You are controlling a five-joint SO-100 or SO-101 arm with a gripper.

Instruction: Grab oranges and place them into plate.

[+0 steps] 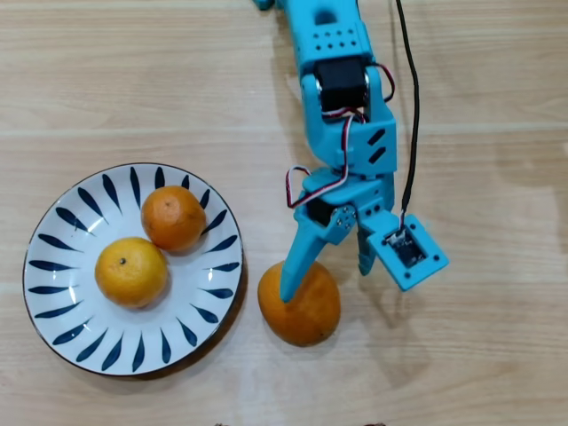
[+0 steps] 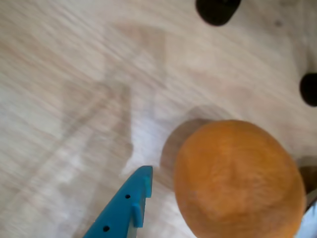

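The white plate (image 1: 53, 302) with dark blue strokes lies at the left of the overhead view. Two small oranges rest on it: a deep orange one (image 1: 173, 217) and a yellower one (image 1: 130, 272) with a dark stem dot. The large orange (image 1: 306, 312) sits on the wood table just right of the plate's rim, and fills the lower right of the wrist view (image 2: 237, 178). My blue gripper (image 1: 327, 280) is open over it. One finger (image 1: 297, 262) crosses the fruit's upper left, the other stands to its upper right. In the wrist view a blue finger (image 2: 126, 203) stands left of the large orange, apart from it.
A black cable (image 1: 411, 106) runs down beside the arm to the wrist camera mount (image 1: 404, 248). Two dark blobs (image 2: 216, 9) (image 2: 309, 89) show at the top and right edges of the wrist view. Bare wood table surrounds the plate and arm.
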